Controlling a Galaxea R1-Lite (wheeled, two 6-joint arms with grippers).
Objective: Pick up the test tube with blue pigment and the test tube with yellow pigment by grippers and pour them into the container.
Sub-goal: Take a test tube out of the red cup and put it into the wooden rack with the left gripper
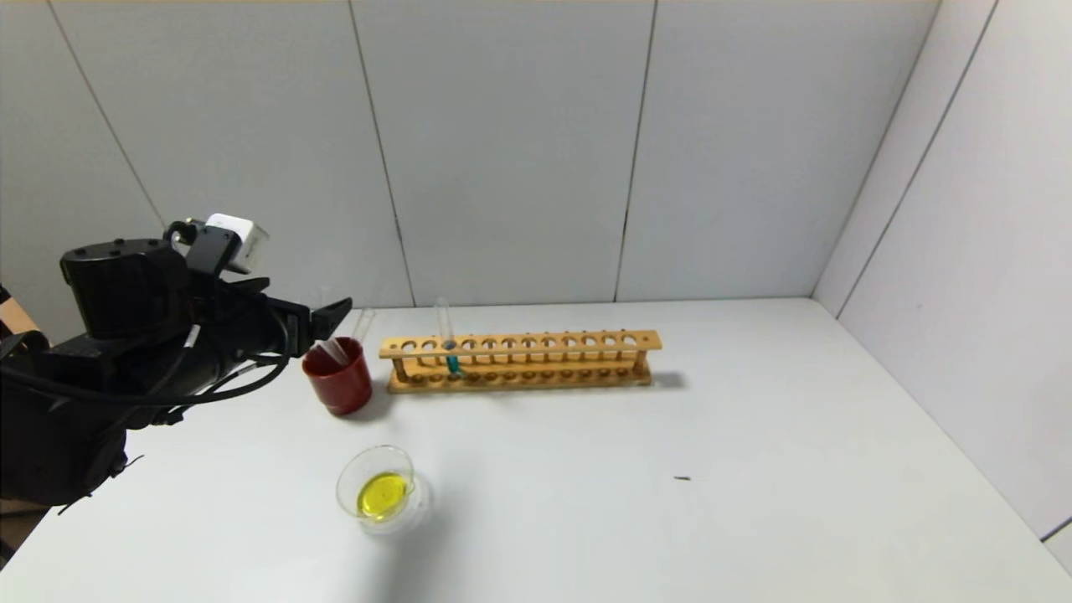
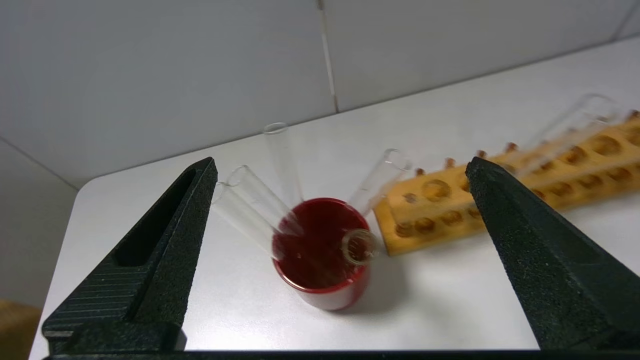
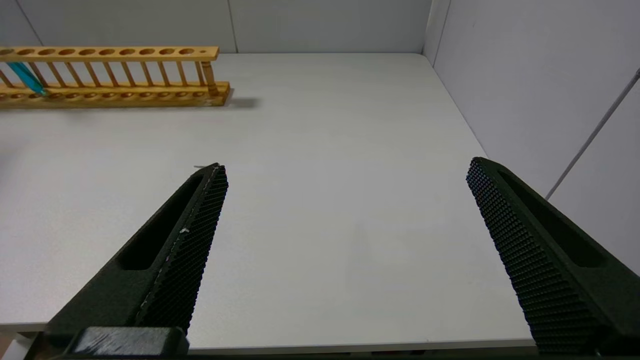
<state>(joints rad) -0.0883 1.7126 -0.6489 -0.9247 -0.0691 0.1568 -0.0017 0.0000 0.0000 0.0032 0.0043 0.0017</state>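
Observation:
The test tube with blue pigment (image 1: 450, 343) stands in the wooden rack (image 1: 536, 342), near its left end; its teal liquid (image 3: 25, 77) also shows in the right wrist view. The container (image 1: 345, 490), a clear glass dish, sits near the table's front and holds yellow liquid. My left gripper (image 1: 332, 316) (image 2: 341, 165) hangs open just above the red cup (image 2: 320, 280), with nothing between its jaws. The test tube with yellow pigment is out of view: no tube here shows yellow. My right gripper (image 3: 347, 165) is open over bare table at the right.
Several colourless tubes (image 2: 250, 205) lean in the red cup (image 1: 339, 385), which stands just left of the rack (image 2: 500, 195). One tube mouth (image 2: 359, 246) in it is blurred. A small dark speck (image 1: 682, 478) lies on the white table. Grey walls close the back and right.

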